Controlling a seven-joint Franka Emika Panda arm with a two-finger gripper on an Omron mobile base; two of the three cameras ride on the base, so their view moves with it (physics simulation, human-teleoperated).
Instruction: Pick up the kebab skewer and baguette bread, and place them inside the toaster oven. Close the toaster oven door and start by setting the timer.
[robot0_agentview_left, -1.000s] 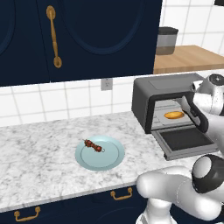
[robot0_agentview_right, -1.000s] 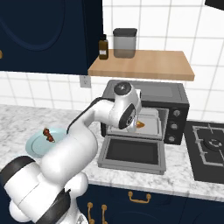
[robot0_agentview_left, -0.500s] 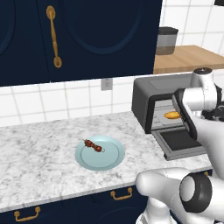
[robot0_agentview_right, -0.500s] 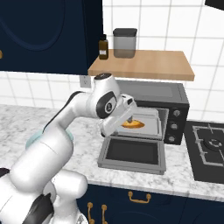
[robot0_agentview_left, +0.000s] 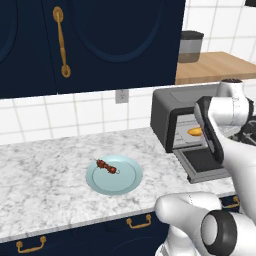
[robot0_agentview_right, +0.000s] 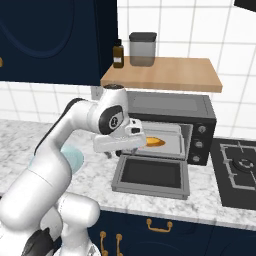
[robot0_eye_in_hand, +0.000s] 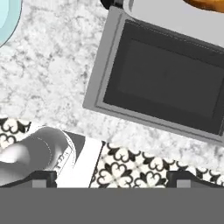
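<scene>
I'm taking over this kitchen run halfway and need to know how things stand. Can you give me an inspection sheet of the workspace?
Surface: grey-white marble counter.
Job's things: baguette bread lies inside the toaster oven; kebab skewer lies on a light blue plate, left of the oven; toaster oven door is dropped open, flat over the counter.
Clutter: a dark bottle and a grey lidded canister on the wooden shelf above the oven.
Grippers: gripper open and empty, above the open door.
Cables: nothing seen.
Surroundings: navy cabinets, white tiled wall with an outlet, stove burner right of the oven.
</scene>
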